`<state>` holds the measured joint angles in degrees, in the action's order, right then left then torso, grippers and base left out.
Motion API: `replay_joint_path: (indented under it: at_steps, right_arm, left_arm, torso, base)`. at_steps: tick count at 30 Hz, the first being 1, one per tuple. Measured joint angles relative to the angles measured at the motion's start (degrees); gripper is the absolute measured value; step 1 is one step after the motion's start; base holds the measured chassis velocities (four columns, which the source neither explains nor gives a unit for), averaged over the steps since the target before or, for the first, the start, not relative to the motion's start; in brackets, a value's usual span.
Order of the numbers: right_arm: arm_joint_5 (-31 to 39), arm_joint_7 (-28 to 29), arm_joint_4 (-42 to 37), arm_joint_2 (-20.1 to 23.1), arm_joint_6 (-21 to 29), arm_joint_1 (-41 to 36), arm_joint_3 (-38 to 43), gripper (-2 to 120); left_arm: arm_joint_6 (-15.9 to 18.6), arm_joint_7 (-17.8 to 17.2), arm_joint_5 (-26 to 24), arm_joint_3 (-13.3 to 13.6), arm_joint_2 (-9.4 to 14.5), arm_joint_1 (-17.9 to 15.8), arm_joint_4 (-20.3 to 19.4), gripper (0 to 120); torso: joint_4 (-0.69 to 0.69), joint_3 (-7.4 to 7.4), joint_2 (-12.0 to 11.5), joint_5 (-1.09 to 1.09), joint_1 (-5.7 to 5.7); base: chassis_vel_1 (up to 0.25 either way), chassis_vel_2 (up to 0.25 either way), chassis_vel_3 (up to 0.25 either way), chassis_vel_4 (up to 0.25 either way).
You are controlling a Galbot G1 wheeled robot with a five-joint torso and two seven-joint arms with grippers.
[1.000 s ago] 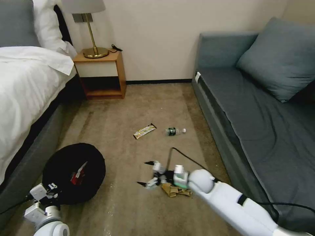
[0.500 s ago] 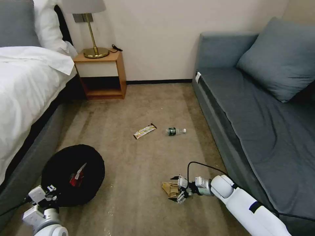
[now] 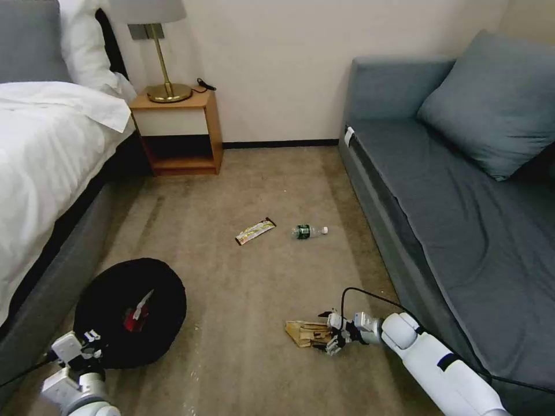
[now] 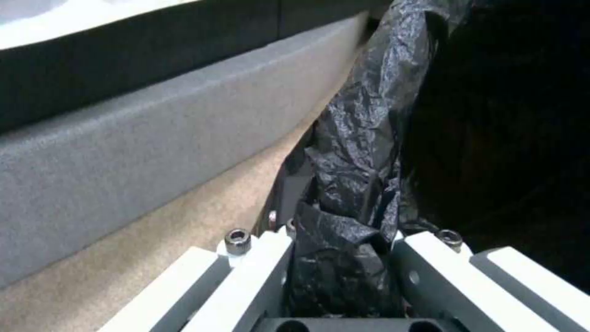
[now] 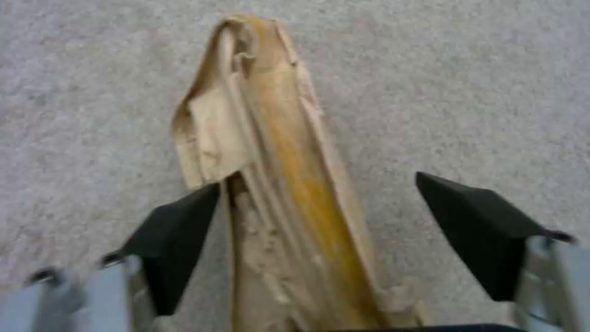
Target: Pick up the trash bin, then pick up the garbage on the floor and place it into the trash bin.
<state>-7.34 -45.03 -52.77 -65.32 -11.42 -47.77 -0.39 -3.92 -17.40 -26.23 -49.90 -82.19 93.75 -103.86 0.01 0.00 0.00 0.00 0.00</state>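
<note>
Your right gripper (image 3: pixel 330 340), jaws apart, straddles the crumpled brown paper (image 3: pixel 303 333) on the carpet near the sofa. Closing off-centre could push it aside (one finger touches it). Your left gripper (image 3: pixel 88 342) pinches the trash bin (image 3: pixel 124 300) liner at near left; it may slip.

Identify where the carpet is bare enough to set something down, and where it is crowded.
Free: the carpet between the nightstand and the snack wrapper, and between the trash bin and the brown paper. Crowded: around that paper, where the right gripper straddles it, jaws open.
</note>
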Motion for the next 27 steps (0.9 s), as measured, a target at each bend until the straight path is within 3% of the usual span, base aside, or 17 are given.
replay_joint_path:
  at_steps: [4, 6, 19, 23, 27]
  right_arm:
    - [0.0, -0.4, 0.7, -0.2, -0.1, 0.2, 0.5, 64]
    - [0.0, -0.6, 0.7, -0.2, -0.1, 0.2, 0.5, 62]
    - [1.2, -1.5, 0.5, -0.9, -0.3, -0.7, 1.2, 11]
    - [4.9, -1.9, 0.0, -0.9, 0.7, -0.7, 0.5, 0]
    - [10.9, -1.9, -2.1, -0.9, 2.3, -0.7, -1.0, 0]
  left_arm:
    - [-0.3, 0.1, 0.2, 0.0, -0.2, 0.2, 0.0, 3]
    - [-0.4, 0.1, 0.2, 0.0, -0.2, 0.2, 0.0, 3]
    - [-1.2, 0.4, 0.5, -0.2, -0.5, 1.0, 0.1, 3]
    - [-1.8, 0.5, 0.5, -0.4, -0.5, 1.1, 0.1, 3]
    - [-2.0, 0.6, 0.6, -0.6, -0.5, 1.4, -0.3, 3]
  torso:
    - [-0.01, 0.0, 0.0, 0.0, 0.0]
    - [-0.01, 0.0, 0.0, 0.0, 0.0]
    - [-0.01, 0.0, 0.0, 0.0, 0.0]
    - [-0.01, 0.0, 0.0, -0.01, 0.0]
    - [-0.01, 0.0, 0.0, 0.0, 0.0]
  base:
    - [0.0, 0.0, 0.0, 0.0]
    - [0.0, 0.0, 0.0, 0.0]
    - [0.0, 0.0, 0.0, 0.0]
    - [0.0, 0.0, 0.0, 0.0]
    - [0.0, 0.0, 0.0, 0.0]
